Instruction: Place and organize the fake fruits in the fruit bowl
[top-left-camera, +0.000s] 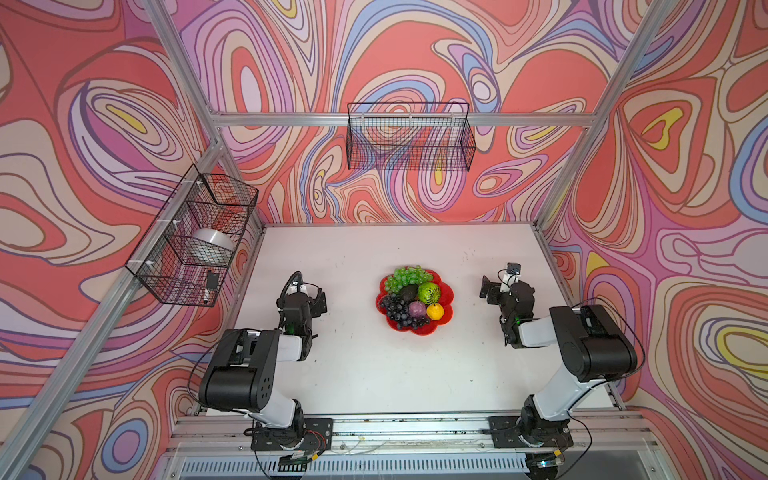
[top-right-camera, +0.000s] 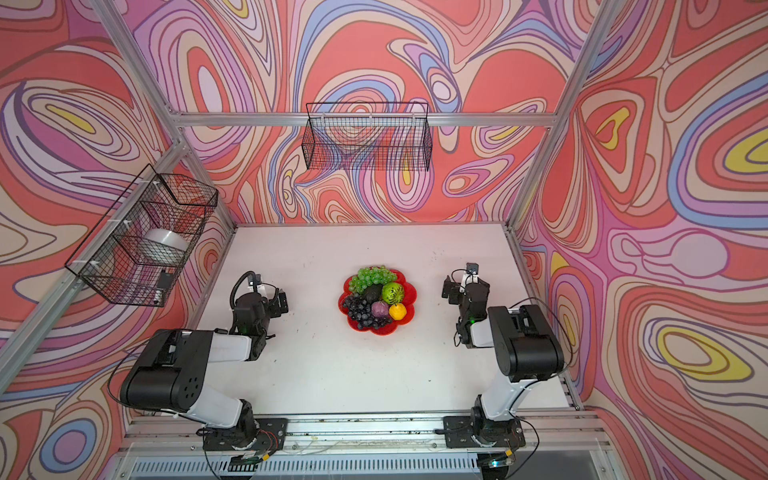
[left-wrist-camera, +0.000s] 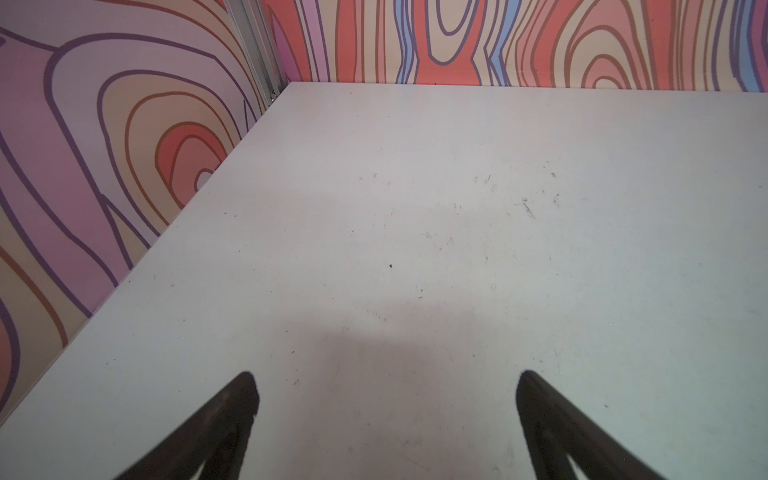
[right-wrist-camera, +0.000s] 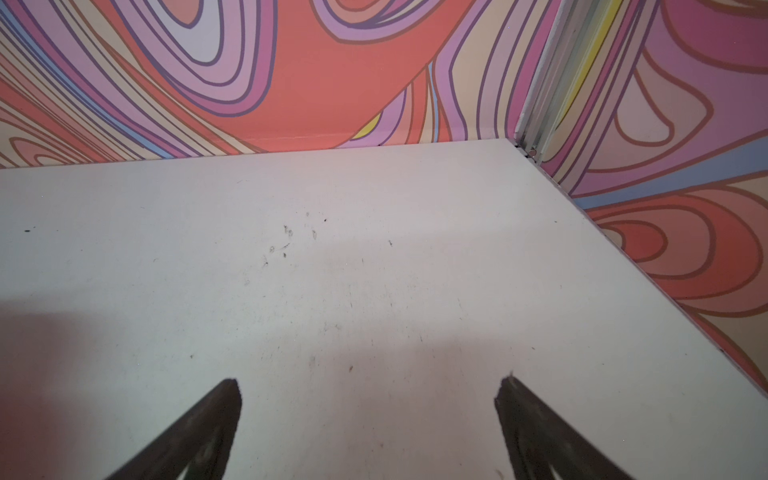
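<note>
The left gripper (left-wrist-camera: 386, 376) is open, its two dark fingertips (left-wrist-camera: 243, 395) spread wide with only bare white bench (left-wrist-camera: 415, 208) between them; it holds nothing. The right gripper (right-wrist-camera: 369, 381) is likewise open and empty, its fingertips (right-wrist-camera: 226, 401) parted over scuffed bench surface on the right side. In both top views each gripper hangs over the bench at its own side, the left one (top-left-camera: 319, 298) and the right one (top-left-camera: 487, 290) pointing toward the back wall, with both arms folded back over their bases at the front rail.

Between the two grippers, well apart from each, sits the fruit bowl (top-left-camera: 447, 296), a red scalloped dish resting flat near the middle of the bench. All six fake fruits lie inside it, packed close together. The green grape bunch (top-left-camera: 405, 276) fills the far side. Just in front of it the blackish avocado (top-left-camera: 410, 292) lies beside the lime-green lumpy fruit (top-left-camera: 429, 292). The dark purple grape bunch (top-left-camera: 395, 309) covers the near left part, with the small purple ball (top-left-camera: 417, 309) touching it and the small yellow-orange fruit (top-left-camera: 435, 311) at the near right.

Farther out, a black wire basket (top-left-camera: 195, 237) on the left wall holds a white bowl (top-left-camera: 212, 245), and a second wire basket (top-left-camera: 411, 139) hangs on the back wall.
</note>
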